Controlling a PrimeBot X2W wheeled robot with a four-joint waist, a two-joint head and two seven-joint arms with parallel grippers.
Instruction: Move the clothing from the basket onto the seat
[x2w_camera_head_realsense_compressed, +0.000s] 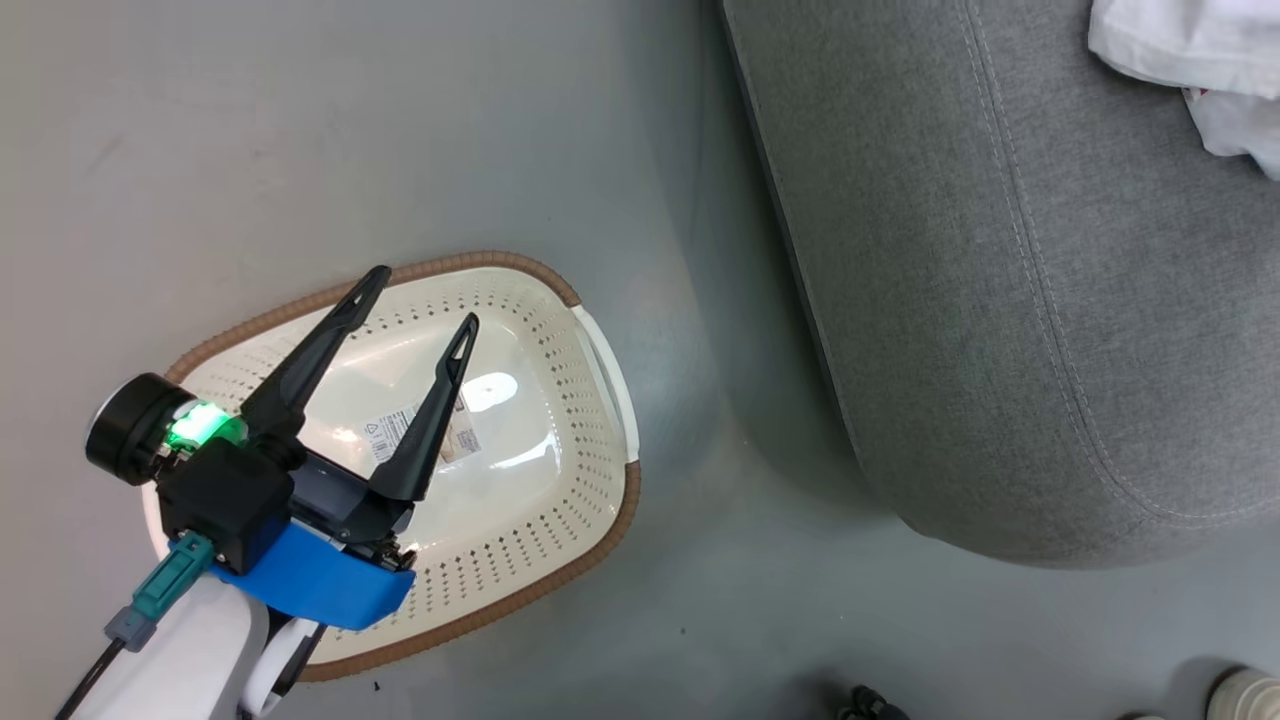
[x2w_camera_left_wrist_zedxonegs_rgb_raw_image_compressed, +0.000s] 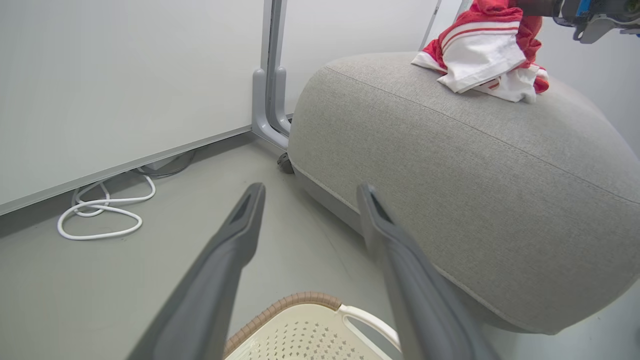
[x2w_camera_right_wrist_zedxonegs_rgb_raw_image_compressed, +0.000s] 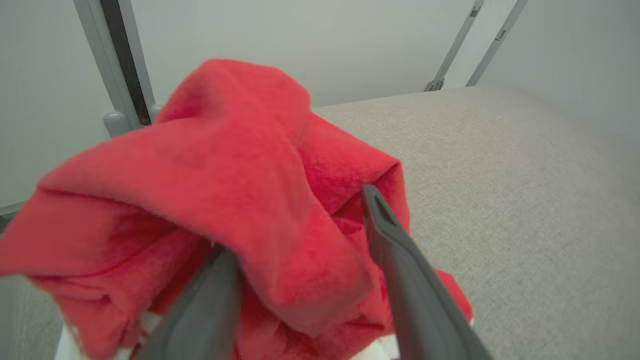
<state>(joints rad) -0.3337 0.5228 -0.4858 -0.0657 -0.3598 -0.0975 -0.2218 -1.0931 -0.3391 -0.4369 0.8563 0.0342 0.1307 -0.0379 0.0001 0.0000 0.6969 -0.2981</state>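
**Drop-off at the seat, right hand slack**

Red clothing sits bunched on the seat, filling the left and centre of the right wrist view. The right gripper is pushed into the heap. Its two fingers stand spread, one tip clear at centre frame and the other buried under a red fold at lower left. The cloth lies loose over and between them without being pinched, so I read this hand as released. In the left wrist view the same pile shows at the upper right, red with white panels and striped trim, resting on top of the cushion.

The left gripper hangs at the lower left of the head view, jaws wide and holding nothing, over the basket. The part of the basket floor that shows is bare plastic with a sticker. I see no garment there, though the arm hides the near end.

As I judge it, the step in hand is letting a garment go on the cushion, possibly the last one. The next move calls for drawing the right fingers straight back out of the folds. The fold draped over the buried finger must not snag, or the pile could be dragged toward the cushion's edge.
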